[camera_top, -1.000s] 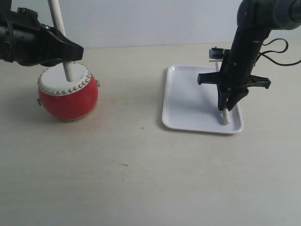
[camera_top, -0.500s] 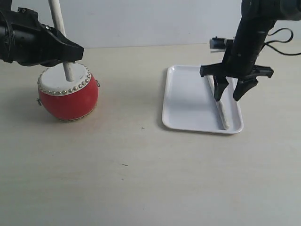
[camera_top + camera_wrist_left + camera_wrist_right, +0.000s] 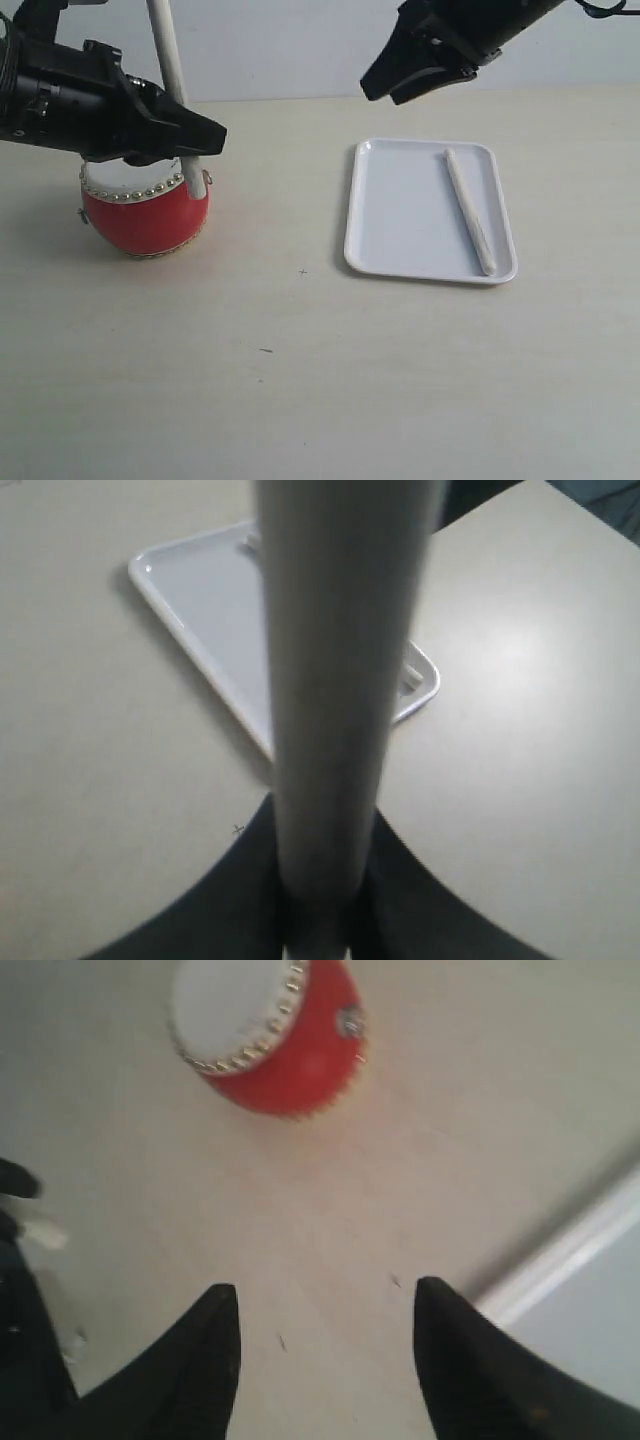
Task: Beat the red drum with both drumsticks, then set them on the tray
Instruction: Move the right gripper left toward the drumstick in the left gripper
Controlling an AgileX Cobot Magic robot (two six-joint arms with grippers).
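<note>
My right arm has lifted clear of the tray since a second ago, leaving one drumstick flat inside, along its right side. That's half the put-down done. The red drum sits well left of the tray. Right gripper has its jaws apart, empty, well apart from that stick. Left gripper is clamped on the second drumstick, near upright, now shifted to the drum's right edge. I judge that stick goes traywards next.

Two drumsticks, one red drum, one tray
</note>
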